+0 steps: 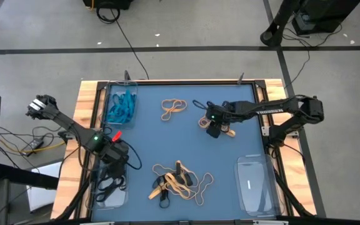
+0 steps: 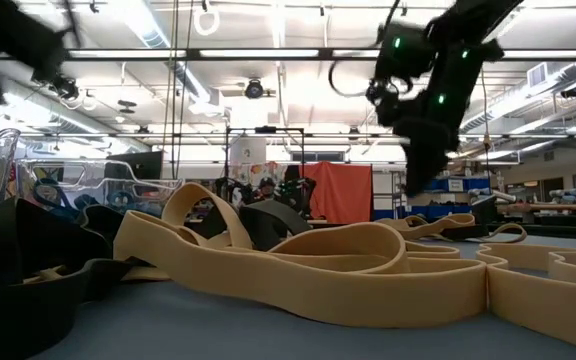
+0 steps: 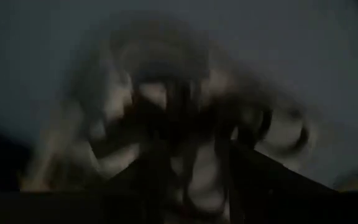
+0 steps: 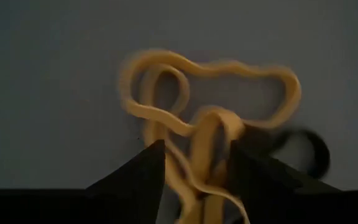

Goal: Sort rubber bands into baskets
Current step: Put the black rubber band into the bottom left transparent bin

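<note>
high: overhead, straight down | low: tabletop level | wrists: close-up

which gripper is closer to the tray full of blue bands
Left. The left gripper sits over the near-left tray, one tray down from the blue-band tray; the right gripper is farther off, across the mat.

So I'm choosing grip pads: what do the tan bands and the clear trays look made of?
The tan bands look like matte rubber: flat strips flopping in soft curves with no glare. The right end effector is open and empty above them. The empty tray looks like clear, glossy hard plastic; the blue mat shows through it and its rim catches light. Neither is certain from looks alone.
</note>
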